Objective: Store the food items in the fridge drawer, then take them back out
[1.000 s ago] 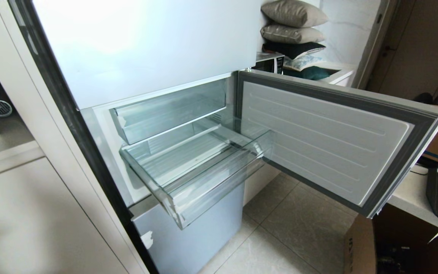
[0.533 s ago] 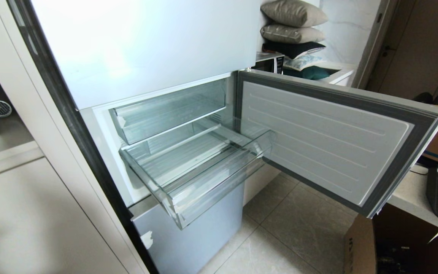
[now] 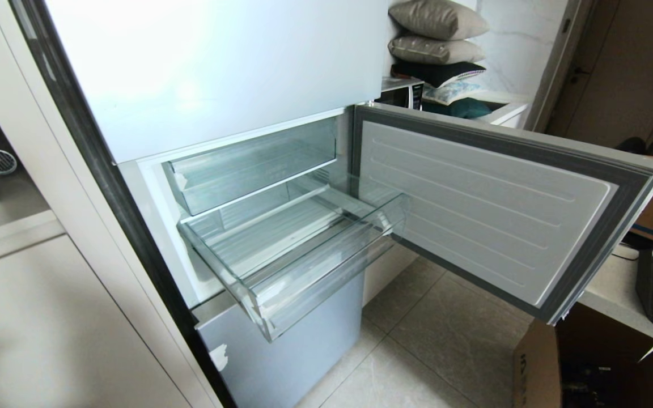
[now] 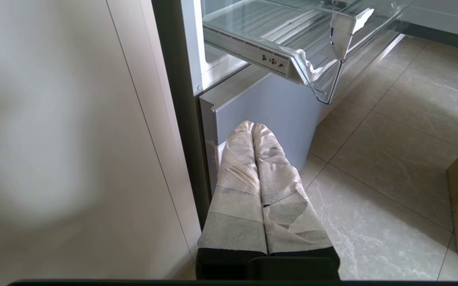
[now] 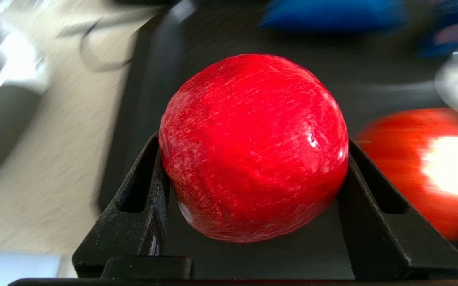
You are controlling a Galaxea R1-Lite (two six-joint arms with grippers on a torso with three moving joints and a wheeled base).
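We find the right gripper (image 5: 253, 190) clamped on a round, glossy red apple-like fruit (image 5: 253, 147), one black finger (image 5: 141, 206) pressed to each flank at about its widest girth. The fruit sits between the jaws, above a dark tray (image 5: 213, 63). This gripper does not appear in the head view.

In our judgement the fruit is firm and moderately heavy for its size. The waxy skin looks slippery, and hard squeezing could bruise it. The present hold across the widest part seems the soundest; a grip nearer either end would likely let it squirt free.

A second red fruit (image 5: 424, 167) lies blurred beside it on the same tray, near one finger but apart from the held fruit. Blue and silvery items beyond are too smeared to identify.

The left gripper (image 4: 259, 190) is parked low beside the fridge, its tape-wrapped fingers (image 4: 237, 186) pressed together, holding nothing.

The wide, shallow, clear plastic fridge drawer (image 3: 326, 266) stands pulled out with nothing visible on its ribbed floor. A second clear bin (image 3: 247, 170) sits above it, and the white-lined fridge door (image 3: 485, 209) hangs open at the right. We consider that door and the drawer's front wall the likely obstructions.
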